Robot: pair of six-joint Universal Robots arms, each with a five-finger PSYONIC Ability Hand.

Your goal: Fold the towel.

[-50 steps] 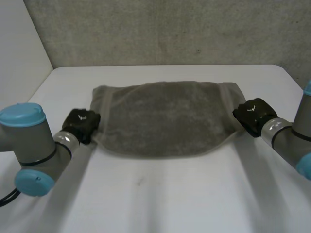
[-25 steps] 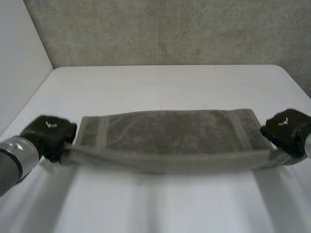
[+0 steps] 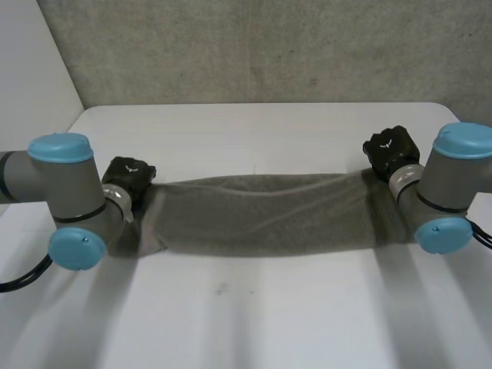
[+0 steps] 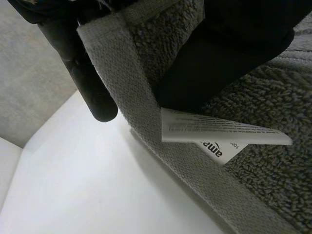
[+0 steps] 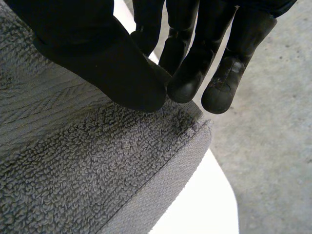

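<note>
Grey towel (image 3: 261, 215), pinched at its ends by left hand (image 3: 129, 181) and right hand (image 3: 390, 148), could slip if one pinch loosens.

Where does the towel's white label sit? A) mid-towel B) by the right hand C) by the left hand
C: the left wrist view shows the label on the towel, at the thumb tip of the left hand.

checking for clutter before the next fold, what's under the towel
Bare white table shows along the edges of the towel; the left hand and right hand pinch its ends. The table beneath its middle is covered by the cloth, so it cannot be checked.
</note>
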